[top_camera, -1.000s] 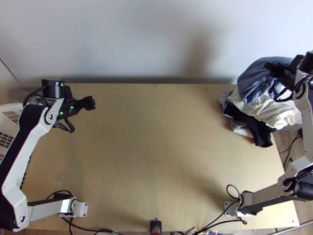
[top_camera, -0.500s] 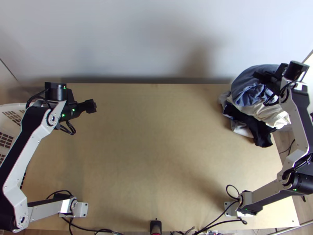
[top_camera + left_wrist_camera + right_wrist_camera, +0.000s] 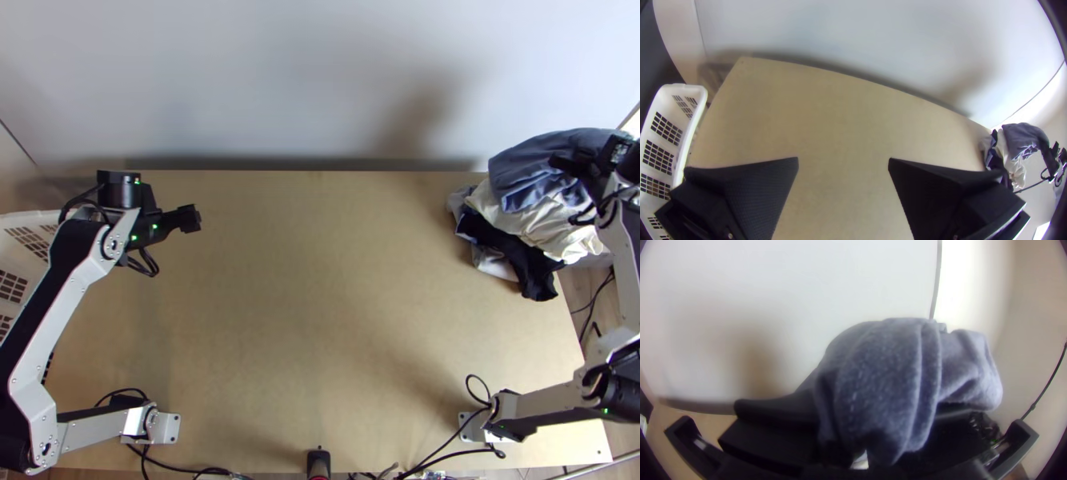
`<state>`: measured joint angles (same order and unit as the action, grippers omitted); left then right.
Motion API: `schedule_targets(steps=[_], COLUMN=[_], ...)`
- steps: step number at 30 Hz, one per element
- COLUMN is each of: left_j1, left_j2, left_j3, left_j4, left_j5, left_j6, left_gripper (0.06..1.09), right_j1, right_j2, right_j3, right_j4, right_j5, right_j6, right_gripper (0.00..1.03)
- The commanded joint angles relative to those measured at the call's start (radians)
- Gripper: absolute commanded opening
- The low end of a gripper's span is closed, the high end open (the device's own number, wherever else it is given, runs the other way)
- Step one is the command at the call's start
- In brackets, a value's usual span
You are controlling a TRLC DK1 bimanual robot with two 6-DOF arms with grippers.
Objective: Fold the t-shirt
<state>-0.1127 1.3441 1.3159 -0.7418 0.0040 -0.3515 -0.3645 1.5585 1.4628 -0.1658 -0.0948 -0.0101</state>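
Right tool point(image 3: 566, 163) farther right, blue-grey cloth point(image 3: 518, 170) drawn along, left tool point(image 3: 190, 218) slightly farther inward

A pale wall point(image 3: 304, 72) backs the wooden table point(image 3: 320, 280); brownish floor point(image 3: 580, 286) beside.

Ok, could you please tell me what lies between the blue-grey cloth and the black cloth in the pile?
A bunched cream cloth lies between the blue-grey cloth and the black cloth, as the top view shows.

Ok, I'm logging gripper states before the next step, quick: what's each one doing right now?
Left gripper: open, holding nothing.
Right gripper: closed on bunched blue-grey cloth; which part of it, I can't tell.
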Motion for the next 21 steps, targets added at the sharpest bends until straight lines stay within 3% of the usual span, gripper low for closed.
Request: schedule_targets(steps=[1, 7, 11, 15, 21], left_j1=[-0.035, -0.041, -0.041, -0.045, -0.038], left_j2=[0.015, 0.020, 0.021, 0.021, 0.020], left_j3=[-0.004, -0.009, -0.010, -0.010, -0.012], left_j4=[0.024, 0.024, 0.024, 0.024, 0.024], left_j5=[0.001, 0.001, 0.001, 0.001, -0.001], left_j6=[-0.015, -0.015, -0.014, -0.014, -0.006], left_gripper=[1.04, 1.04, 1.04, 1.04, 1.04], right_j1=[-0.025, -0.024, -0.062, -0.106, -0.171], right_j2=[-0.118, -0.238, -0.242, -0.202, -0.106], right_j3=[-0.104, -0.285, -0.371, -0.453, -0.470], right_j4=[0.002, 0.012, 0.041, 0.166, 0.232], right_j5=[-0.008, -0.008, -0.008, -0.008, -0.008], right_j6=[-0.179, -0.373, -0.383, -0.384, -0.399], right_gripper=[0.03, 0.03, 0.03, 0.03, 0.03])
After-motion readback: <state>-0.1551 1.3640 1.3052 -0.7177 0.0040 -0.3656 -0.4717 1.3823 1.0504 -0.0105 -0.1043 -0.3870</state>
